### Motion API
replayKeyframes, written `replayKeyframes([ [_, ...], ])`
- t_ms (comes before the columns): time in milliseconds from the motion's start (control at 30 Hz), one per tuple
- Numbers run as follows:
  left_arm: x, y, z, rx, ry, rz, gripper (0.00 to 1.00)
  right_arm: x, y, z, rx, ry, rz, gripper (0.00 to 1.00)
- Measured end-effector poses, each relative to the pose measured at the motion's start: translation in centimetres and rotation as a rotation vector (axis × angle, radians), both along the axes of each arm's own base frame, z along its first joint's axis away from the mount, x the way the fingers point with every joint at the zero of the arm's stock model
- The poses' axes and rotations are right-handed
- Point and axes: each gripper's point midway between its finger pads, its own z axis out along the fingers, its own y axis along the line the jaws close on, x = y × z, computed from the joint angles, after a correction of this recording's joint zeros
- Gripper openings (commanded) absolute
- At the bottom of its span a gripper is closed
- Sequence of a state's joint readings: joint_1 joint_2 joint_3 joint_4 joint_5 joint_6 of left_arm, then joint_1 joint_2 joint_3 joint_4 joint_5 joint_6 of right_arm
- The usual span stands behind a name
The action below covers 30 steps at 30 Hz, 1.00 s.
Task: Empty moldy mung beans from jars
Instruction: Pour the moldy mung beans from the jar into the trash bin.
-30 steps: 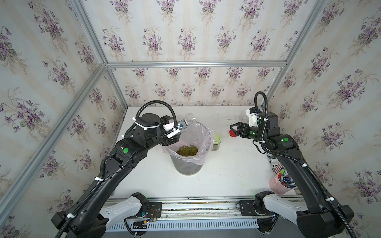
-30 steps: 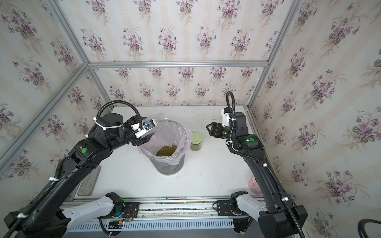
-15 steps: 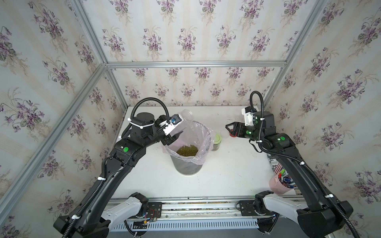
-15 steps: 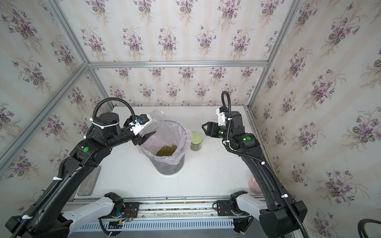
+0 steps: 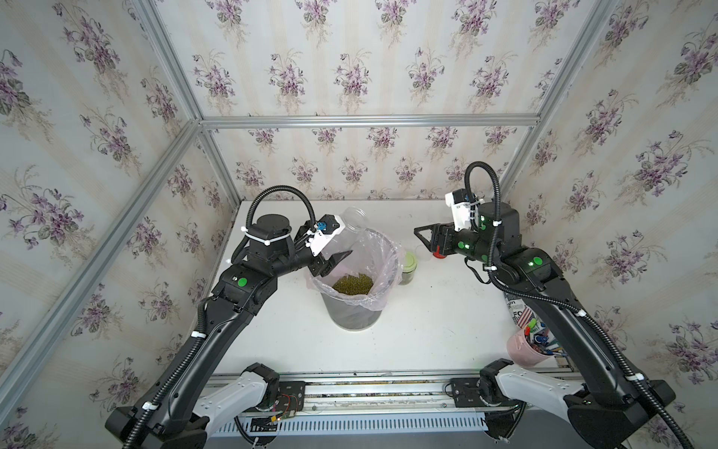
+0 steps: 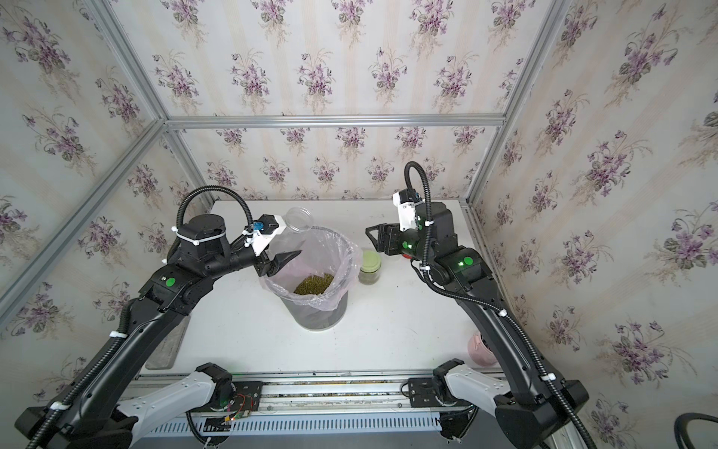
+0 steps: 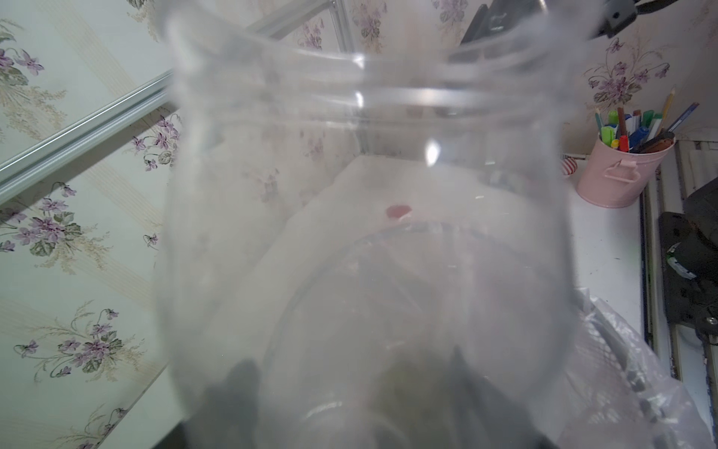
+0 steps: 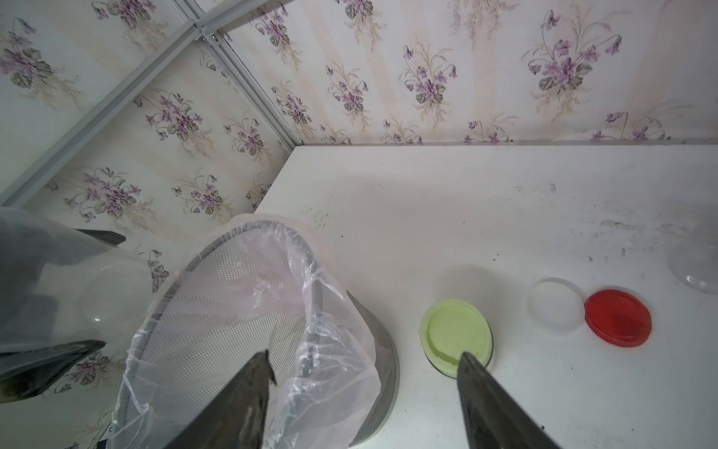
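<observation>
My left gripper [image 5: 330, 244] [image 6: 280, 244] is shut on a clear, lidless jar [image 5: 351, 227] [image 6: 298, 221], held above the far left rim of the bin with its mouth tilted up. The jar fills the left wrist view [image 7: 365, 233] and looks empty; the fingers [image 7: 233, 396] show dimly through it. The moldy mung beans [image 5: 352, 283] [image 6: 314, 283] lie in a heap inside the bin. A green-lidded jar [image 5: 408, 266] [image 6: 370, 266] [image 8: 455, 335] stands to the right of the bin. My right gripper [image 5: 421, 241] [image 6: 372, 238] [image 8: 365, 359] is open above it, holding nothing.
The grey mesh bin [image 5: 393, 268] [image 8: 382, 350] has a pinkish liner. A white lid [image 8: 555, 304] and a red lid [image 8: 617, 317] lie on the table beside another clear jar [image 8: 695, 268]. A pink pen cup [image 5: 524, 348] and a printed can [image 5: 518, 311] stand at the right edge.
The left gripper has turned the jar's mouth upward. The right gripper has moved left, toward the green-lidded jar.
</observation>
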State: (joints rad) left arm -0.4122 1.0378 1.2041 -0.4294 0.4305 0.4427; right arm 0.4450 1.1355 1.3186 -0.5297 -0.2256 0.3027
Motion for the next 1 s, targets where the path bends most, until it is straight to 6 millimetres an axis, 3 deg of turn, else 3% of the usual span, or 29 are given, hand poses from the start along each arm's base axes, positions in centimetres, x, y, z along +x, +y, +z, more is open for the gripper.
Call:
replayKeyframes([
  [267, -0.1, -0.4, -0.4, -0.036, 0.022, -0.018, 0.39, -0.1, 1.0, 1.6, 0.022, -0.073, 0.032, 0.72],
  [600, -0.2, -0.8, -0.4, -0.070, 0.047, -0.041, 0.39, -2.0, 5.6, 3.9, 0.046, -0.152, 0.175, 0.72],
  [1000, -0.1, -1.1, -0.2, -0.118, 0.063, -0.060, 0.39, -5.1, 9.3, 5.7, 0.126, -0.184, 0.387, 0.73],
])
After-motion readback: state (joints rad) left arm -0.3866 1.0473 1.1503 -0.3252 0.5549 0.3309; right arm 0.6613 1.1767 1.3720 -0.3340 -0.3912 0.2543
